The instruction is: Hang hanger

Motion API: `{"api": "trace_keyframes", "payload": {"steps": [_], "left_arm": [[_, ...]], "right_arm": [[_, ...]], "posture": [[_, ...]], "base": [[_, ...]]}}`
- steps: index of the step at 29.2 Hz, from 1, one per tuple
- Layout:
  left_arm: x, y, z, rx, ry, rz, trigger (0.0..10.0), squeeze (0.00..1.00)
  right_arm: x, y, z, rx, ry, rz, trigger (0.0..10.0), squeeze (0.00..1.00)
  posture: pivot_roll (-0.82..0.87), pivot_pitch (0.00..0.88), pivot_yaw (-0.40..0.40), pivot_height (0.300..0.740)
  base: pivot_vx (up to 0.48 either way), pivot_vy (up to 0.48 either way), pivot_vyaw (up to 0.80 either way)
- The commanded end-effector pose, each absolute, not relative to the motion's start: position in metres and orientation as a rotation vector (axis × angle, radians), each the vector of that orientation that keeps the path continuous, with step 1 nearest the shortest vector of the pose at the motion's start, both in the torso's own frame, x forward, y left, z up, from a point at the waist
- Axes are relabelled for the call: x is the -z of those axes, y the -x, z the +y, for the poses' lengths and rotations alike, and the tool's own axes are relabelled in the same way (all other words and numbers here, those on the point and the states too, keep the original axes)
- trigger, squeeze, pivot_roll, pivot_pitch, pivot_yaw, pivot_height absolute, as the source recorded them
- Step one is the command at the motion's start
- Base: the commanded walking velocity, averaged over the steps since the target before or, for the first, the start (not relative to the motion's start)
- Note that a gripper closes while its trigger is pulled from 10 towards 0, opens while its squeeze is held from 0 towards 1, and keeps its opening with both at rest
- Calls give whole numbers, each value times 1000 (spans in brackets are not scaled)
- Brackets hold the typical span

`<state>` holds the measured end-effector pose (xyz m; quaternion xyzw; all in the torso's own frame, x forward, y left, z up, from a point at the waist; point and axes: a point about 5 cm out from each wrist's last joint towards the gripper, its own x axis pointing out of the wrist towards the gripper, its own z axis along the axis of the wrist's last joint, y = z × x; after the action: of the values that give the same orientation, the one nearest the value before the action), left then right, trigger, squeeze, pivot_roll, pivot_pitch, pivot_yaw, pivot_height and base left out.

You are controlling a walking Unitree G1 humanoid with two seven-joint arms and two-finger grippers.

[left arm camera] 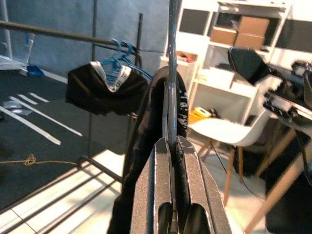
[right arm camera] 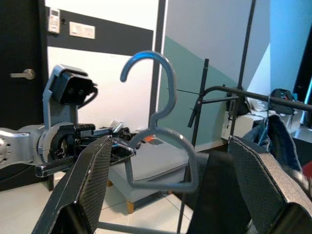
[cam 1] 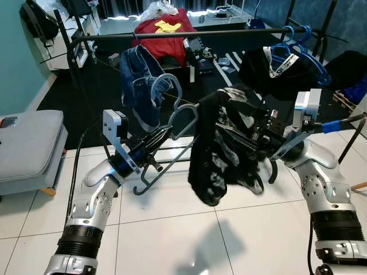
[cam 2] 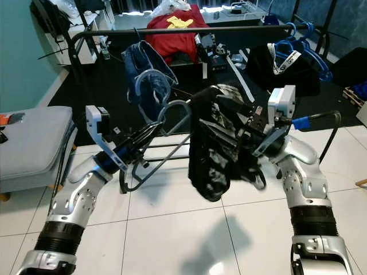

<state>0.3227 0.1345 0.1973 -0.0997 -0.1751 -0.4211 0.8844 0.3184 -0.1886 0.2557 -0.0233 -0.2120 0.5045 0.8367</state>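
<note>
Left eye view: the left gripper is clamped on one end of a grey hanger that carries a black printed garment draped over its other side. The hook stands upright, below and in front of the clothes rail, not yet on it. The right gripper is at the garment's far side; its fingers are buried in the cloth here, so their state cannot be read from this view. A pair of denim shorts already hangs on the rail, and a black top on blue hangers sits toward the rail's right end.

Right eye view: same arrangement. The free stretch of rail between the shorts and the black top looks like the sensible target.

Left wrist view: the two fingers are pressed together on the hanger's thin bar, with the garment hanging just beyond (a firm grip, by appearance). It also shows a white chair and shelving behind, absent from the head views.

Right wrist view: this settles the right claw: the fingers stand well apart with nothing pinched between them, the hook framed in the gap.

Assessment: to do the step well, raise the hanger until the hook clears the rail, keep the hook's opening turned toward the rail, then lower it on. The garment's weight is one-sided, so it may slide or tip the hanger.
</note>
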Motion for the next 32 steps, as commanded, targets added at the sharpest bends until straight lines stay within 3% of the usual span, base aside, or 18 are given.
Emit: {"api": "trace_keyframes", "payload": {"steps": [1,14,32], "left_arm": [[-201,-315,135,961,216,-388,0,0],[-203,-297,118,1247,159,-345,0,0],[-198,-289,108,1369,83,-280,0,0]], "right_arm": [[-271,-317,-190,-1114,57,-478,10000,0],[-262,-323,-204,-1257,80,-319,10000,0],[-283,-321,-189,-1558,112,-136,10000,0]], "posture": [[19,82,64,740],[20,91,57,740],[18,99,50,740]], "base": [[0,0,0],[0,0,0],[0,0,0]]}}
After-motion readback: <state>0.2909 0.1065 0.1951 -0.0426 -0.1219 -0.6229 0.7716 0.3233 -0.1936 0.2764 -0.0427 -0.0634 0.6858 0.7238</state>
